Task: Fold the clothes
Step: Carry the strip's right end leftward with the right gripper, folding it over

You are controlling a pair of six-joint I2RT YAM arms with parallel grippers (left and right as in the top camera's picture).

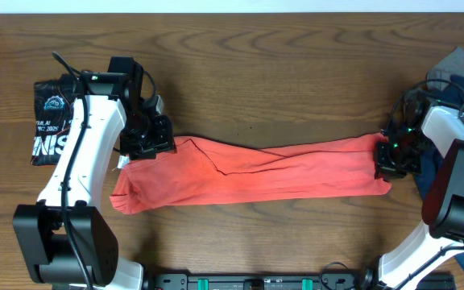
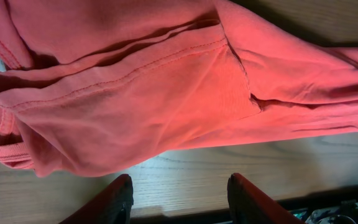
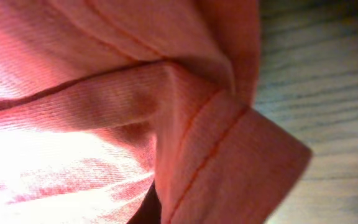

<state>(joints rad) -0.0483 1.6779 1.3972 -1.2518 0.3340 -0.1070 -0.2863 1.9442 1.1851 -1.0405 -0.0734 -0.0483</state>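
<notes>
Overhead: one red garment (image 1: 256, 173) — left end effector (image 1: 148, 145), right end effector (image 1: 394, 160) flanking.

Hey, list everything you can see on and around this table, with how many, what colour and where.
Red cloth: one, coral red, stretched left to right across the table's middle.
Black cloth: one, black with white print, left edge.
Blue cloth: one, dark blue, right edge, partly behind the right arm.
Table: one, brown wood, under everything.
Left arm: one, white and black, at the red cloth's left end.
Left fingers: two, black, apart, bare table between them.
Right arm: one, white and black, at the red cloth's right end; gripper closed on cloth.
</notes>
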